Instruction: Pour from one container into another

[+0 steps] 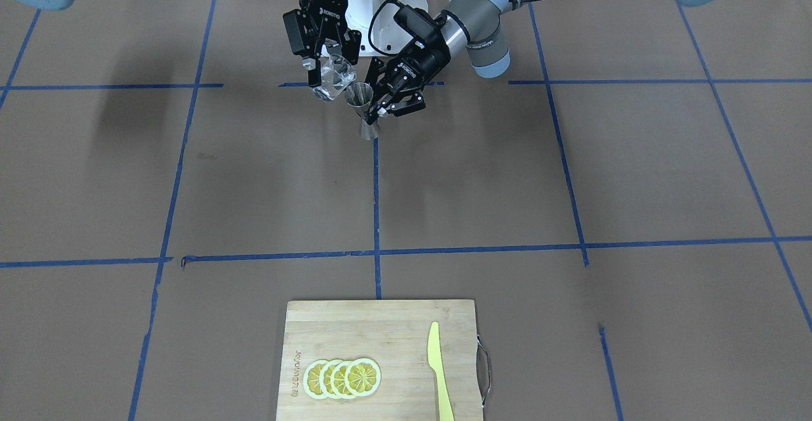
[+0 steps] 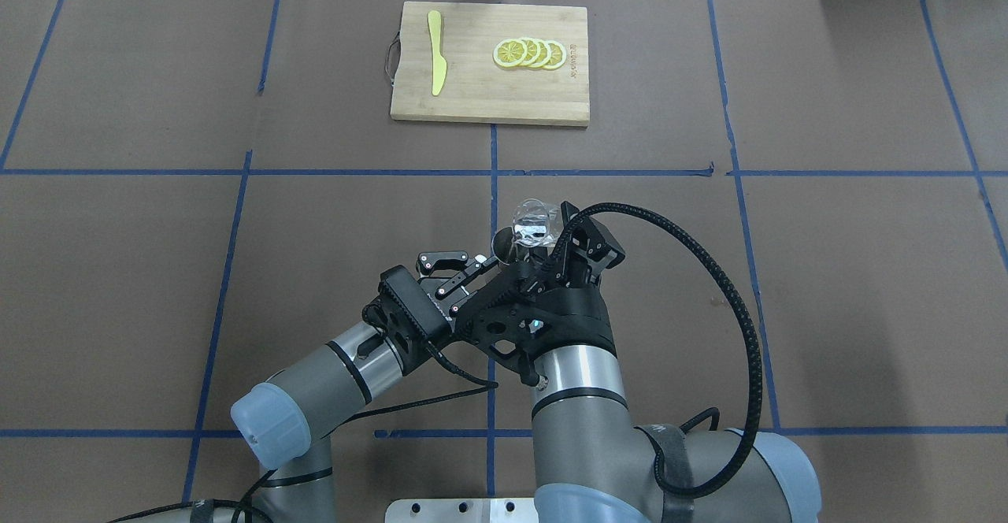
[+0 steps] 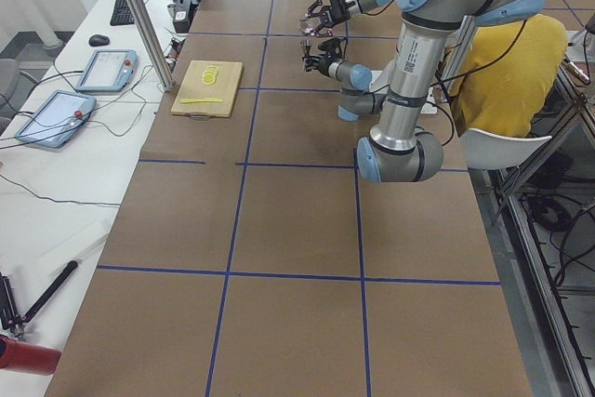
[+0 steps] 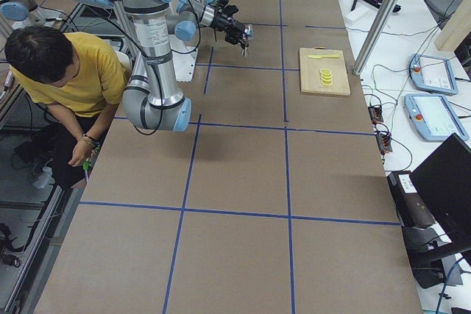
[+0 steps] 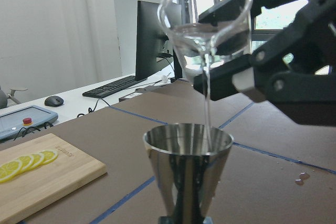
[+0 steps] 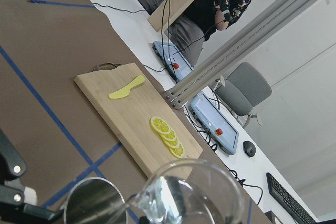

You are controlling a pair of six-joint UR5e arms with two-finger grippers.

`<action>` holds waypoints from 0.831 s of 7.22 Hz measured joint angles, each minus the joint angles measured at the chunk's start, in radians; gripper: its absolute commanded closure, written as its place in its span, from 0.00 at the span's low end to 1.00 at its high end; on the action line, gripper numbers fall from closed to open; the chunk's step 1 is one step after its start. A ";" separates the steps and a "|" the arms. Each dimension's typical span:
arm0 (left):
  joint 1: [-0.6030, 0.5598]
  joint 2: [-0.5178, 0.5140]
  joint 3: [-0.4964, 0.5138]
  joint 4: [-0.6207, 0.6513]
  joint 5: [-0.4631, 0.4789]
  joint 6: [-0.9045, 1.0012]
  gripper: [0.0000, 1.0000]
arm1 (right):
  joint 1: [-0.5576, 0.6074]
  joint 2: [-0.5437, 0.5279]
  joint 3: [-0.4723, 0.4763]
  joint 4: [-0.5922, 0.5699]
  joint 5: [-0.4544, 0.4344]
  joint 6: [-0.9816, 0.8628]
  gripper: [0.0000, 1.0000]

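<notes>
Right gripper (image 1: pixel 331 71) is clamped on the glass cup (image 1: pixel 334 82), held tilted in the air with its lip down toward the jigger (image 1: pixel 362 100). The cup is above and just beside the jigger's open mouth.

Left wrist view: a thin clear stream (image 5: pixel 208 98) runs from the lip into the upper cone. Liquid shows in the cup's bowl. The jigger's base is cut off by the frame's lower edge, and only the tips of the left gripper's own fingers appear.

Left gripper (image 1: pixel 382 109) comes in low from the side, fingers at the jigger's narrow waist. The jaws look closed on it, though the contact is small and partly hidden in the front view. Overhead, both grippers are in plain sight, close together; the cup and the jigger's mouth show at their far end.

Right wrist view: cup rim cut off at the bottom edge, jigger mouth beside it.

Side views: grippers too small to read.

Far across the table (image 1: pixel 571 174), well apart: a cutting board (image 1: pixel 380 329) with lemon slices (image 1: pixel 342 378) and a yellow knife (image 1: pixel 439 370).
</notes>
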 measured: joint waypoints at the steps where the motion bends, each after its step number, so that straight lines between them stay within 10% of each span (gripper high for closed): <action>1: 0.000 0.000 0.000 0.000 0.000 0.000 1.00 | 0.001 0.000 -0.001 0.000 -0.001 -0.011 1.00; 6: 0.000 -0.001 -0.001 0.000 -0.002 0.000 1.00 | 0.014 0.001 0.001 0.000 -0.015 -0.097 1.00</action>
